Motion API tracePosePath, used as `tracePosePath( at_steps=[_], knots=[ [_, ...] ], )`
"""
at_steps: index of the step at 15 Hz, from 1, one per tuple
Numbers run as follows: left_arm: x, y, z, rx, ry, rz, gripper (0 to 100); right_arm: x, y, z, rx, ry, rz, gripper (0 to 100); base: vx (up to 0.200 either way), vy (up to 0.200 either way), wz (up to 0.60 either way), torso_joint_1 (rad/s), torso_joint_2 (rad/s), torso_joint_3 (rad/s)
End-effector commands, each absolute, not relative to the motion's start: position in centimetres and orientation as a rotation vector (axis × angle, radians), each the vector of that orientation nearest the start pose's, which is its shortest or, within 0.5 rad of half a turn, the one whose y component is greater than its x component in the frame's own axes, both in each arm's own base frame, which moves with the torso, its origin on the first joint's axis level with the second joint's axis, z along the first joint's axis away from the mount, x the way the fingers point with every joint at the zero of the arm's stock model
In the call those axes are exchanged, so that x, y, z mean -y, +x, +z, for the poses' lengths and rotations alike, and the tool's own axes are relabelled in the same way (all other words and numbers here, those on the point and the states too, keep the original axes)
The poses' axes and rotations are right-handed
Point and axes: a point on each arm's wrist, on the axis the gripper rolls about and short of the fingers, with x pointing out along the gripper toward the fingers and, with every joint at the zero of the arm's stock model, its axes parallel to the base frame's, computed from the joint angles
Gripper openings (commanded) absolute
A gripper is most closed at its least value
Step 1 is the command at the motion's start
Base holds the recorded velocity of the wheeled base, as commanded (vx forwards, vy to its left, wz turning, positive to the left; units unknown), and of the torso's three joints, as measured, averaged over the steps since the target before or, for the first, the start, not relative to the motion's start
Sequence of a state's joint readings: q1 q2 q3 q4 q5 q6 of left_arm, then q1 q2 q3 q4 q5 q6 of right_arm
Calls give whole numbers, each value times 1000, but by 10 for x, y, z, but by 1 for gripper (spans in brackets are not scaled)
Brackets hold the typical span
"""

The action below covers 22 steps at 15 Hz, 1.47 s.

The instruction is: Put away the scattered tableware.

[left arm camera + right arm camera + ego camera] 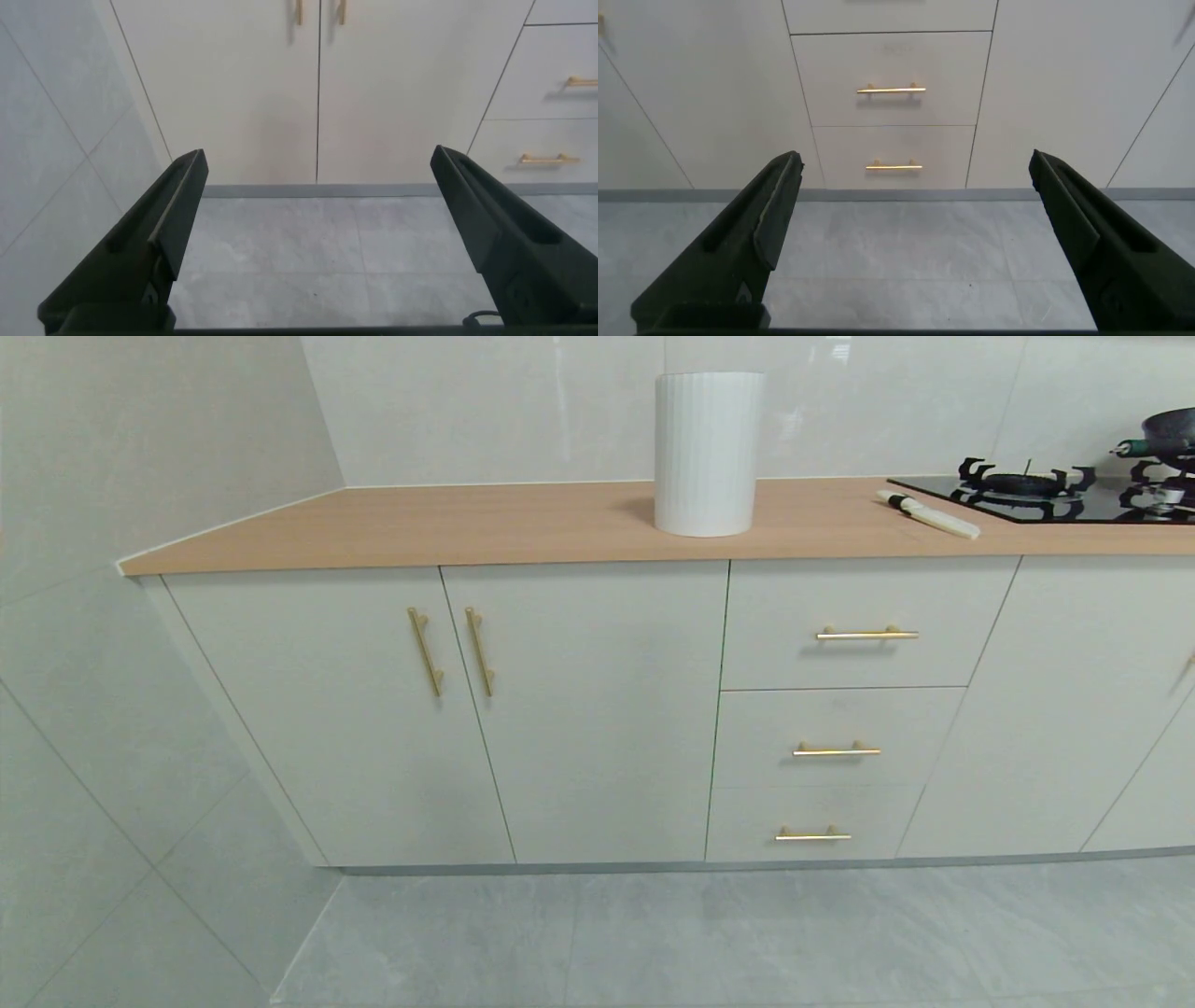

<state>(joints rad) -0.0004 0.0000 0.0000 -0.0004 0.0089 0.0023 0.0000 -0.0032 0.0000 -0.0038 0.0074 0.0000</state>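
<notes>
On the wooden countertop (467, 527) a tall white ribbed holder (705, 453) stands near the middle. A cream-handled utensil (927, 513) lies on the counter to its right, beside the hob. My left gripper (318, 163) is open, low above the grey floor, facing the double cabinet doors (318, 84). My right gripper (915, 163) is open too, low before the drawers (892, 79), with nothing between its fingers.
A black gas hob (1055, 490) with a pan (1167, 434) sits at the counter's right end. Below are two cabinet doors (448, 709) and three drawers (840, 709) with gold handles. A tiled wall (112, 709) closes the left side. Grey floor (747, 943) lies in front.
</notes>
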Motion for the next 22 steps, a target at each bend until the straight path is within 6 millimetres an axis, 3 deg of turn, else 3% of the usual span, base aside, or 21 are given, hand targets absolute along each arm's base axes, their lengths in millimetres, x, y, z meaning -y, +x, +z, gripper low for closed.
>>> tracePosePath(
  at_steps=[1,22],
  knots=[
    [0,-23,76,-2,6,9,100,0,-23,76,3,0,8,100,0,0,0,0,0,0],
    [0,-23,76,0,3,6,100,0,-23,76,3,0,8,100,190,0,0,1,2,2]
  ],
)
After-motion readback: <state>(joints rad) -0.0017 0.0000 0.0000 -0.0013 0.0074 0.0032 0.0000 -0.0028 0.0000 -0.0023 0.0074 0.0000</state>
